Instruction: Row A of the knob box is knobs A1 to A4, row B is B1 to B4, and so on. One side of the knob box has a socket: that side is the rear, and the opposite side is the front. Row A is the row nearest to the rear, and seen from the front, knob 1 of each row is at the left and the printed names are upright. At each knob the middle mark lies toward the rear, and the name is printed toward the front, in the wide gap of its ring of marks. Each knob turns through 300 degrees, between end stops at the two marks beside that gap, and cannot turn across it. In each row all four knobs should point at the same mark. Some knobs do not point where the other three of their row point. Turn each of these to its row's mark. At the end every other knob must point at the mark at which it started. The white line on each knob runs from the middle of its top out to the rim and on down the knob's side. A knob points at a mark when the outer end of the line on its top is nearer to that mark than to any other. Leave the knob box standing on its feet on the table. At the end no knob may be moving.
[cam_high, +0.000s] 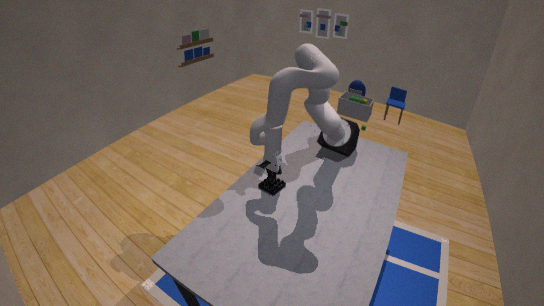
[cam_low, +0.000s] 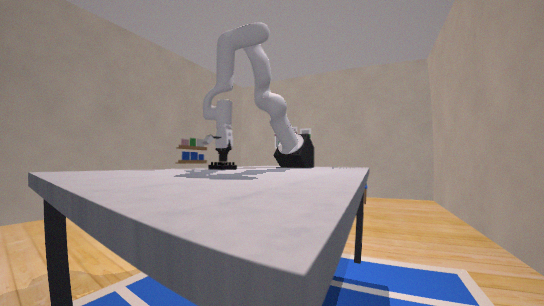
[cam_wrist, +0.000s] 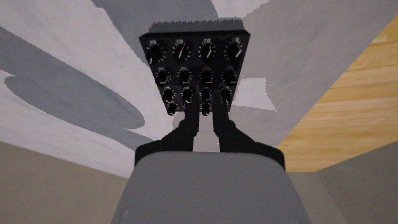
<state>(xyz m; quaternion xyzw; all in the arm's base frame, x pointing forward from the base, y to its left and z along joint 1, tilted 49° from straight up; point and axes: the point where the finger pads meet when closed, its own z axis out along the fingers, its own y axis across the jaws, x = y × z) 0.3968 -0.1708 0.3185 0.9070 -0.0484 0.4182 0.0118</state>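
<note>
We see the knob box (cam_wrist: 194, 70) standing on the grey table (cam_high: 350, 210), near the table's left edge in the top view and well apart from the arm's black base (cam_high: 353, 141) at the far end. The white arm (cam_high: 280, 95) reaches down over it, and the gripper (cam_wrist: 204, 111) sits low over the box's second nearest row of knobs. Its two dark fingers stand a narrow way apart on either side of one knob (cam_wrist: 205, 107) in that row; whether they press on it we cannot tell. White lines show on the far row of knobs, pointing various ways.
</note>
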